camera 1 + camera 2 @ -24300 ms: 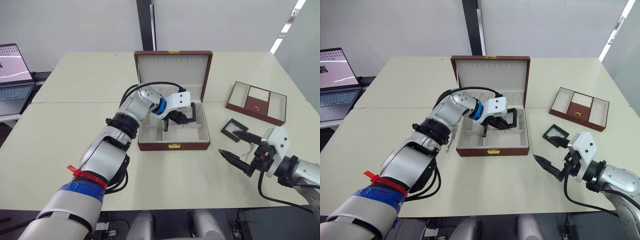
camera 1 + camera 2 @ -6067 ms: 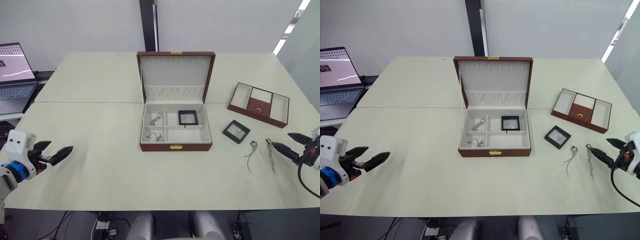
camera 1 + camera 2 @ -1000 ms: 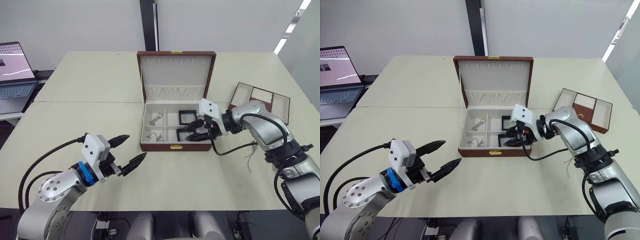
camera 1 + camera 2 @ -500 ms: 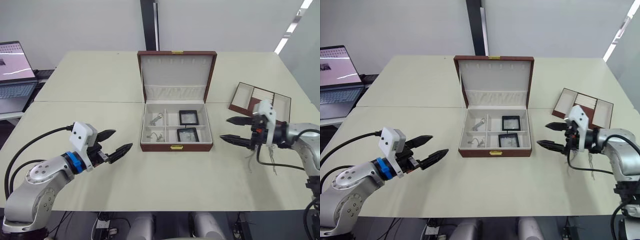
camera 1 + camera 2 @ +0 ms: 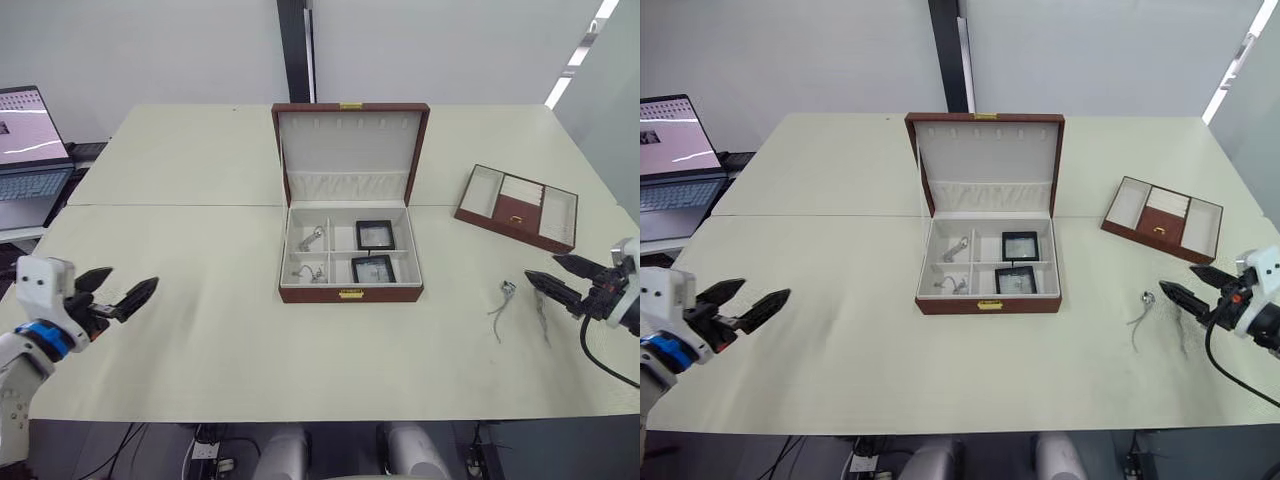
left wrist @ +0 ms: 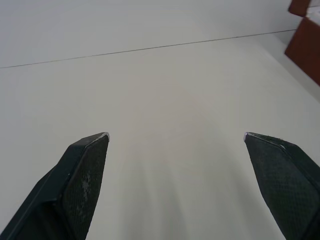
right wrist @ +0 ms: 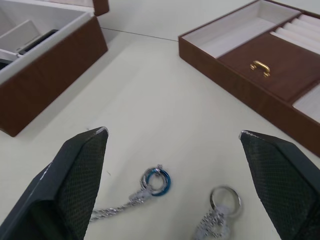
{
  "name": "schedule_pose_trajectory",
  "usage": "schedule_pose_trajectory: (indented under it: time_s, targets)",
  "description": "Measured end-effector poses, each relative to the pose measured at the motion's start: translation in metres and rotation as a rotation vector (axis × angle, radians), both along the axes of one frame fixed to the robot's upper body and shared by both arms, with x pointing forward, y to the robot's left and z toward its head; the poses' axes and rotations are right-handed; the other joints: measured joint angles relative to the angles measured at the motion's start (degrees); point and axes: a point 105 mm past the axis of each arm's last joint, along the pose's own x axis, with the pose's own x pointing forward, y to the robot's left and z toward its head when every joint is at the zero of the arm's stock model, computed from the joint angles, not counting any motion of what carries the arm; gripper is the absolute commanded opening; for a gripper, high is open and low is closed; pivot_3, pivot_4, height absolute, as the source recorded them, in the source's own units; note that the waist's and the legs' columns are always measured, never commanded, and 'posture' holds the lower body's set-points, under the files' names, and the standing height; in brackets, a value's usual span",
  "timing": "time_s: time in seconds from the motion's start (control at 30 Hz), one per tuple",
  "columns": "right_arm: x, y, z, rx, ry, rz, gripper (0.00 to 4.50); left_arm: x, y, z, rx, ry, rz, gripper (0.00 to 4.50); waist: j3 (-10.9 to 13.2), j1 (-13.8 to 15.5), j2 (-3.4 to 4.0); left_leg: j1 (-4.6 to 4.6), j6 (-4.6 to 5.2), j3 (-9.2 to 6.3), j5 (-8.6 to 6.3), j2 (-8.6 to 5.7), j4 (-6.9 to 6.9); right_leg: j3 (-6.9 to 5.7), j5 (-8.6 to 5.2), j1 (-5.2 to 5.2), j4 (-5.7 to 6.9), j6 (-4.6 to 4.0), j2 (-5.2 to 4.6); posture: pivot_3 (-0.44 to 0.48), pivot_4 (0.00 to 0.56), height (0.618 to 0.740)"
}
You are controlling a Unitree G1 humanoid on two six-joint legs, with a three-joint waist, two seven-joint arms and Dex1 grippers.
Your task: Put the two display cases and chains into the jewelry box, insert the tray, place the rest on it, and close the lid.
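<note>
The brown jewelry box (image 5: 349, 292) stands in the middle of the table with its lid (image 5: 350, 153) upright. Two black display cases (image 5: 375, 234) (image 5: 373, 268) lie in its right compartments, and small silver chains (image 5: 312, 238) (image 5: 308, 272) lie in its left ones. The brown tray (image 5: 515, 206) rests on the table at the far right. In front of the tray lie two more chains on the table, one with a blue ring (image 7: 156, 180) and one with a silver ring (image 7: 224, 197). My right gripper (image 5: 541, 267) hovers open just right of them. My left gripper (image 5: 133, 276) is open and empty at the far left.
A laptop (image 5: 28, 150) sits on a side table at the left edge. A seam (image 5: 170, 205) crosses the table behind my left gripper. The tray has a small gold handle (image 7: 261, 67) on its middle section.
My right gripper has let go of the second display case in the box's front right compartment and pulled back to the right, beside the loose chains. My left arm has drawn back to the left.
</note>
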Motion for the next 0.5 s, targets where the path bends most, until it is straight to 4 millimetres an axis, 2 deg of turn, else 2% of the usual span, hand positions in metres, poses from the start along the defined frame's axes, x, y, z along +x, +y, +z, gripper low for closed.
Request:
schedule_pose_trajectory:
  time_s: [0.3, 0.5]
  targets:
    - [-0.004, -0.038, -0.024, -0.039, -0.027, -0.219, 4.46, -0.009, 0.027, -0.026, -0.016, -0.031, 0.213, 4.50, 0.00, -0.02, 0.00, 0.03, -0.01, 0.01, 0.00, 0.00, 0.02, 0.00, 0.01, 0.01, 0.06, 0.01, -0.02, 0.000, 0.150, 0.740]
    - [-0.004, -0.051, -0.038, -0.058, -0.048, -0.319, 4.46, -0.009, 0.033, -0.030, -0.002, -0.064, 0.274, 4.50, -0.01, -0.02, 0.00, 0.03, -0.01, 0.01, 0.00, -0.01, 0.02, 0.01, 0.01, 0.01, 0.07, 0.01, -0.03, 0.000, 0.150, 0.740]
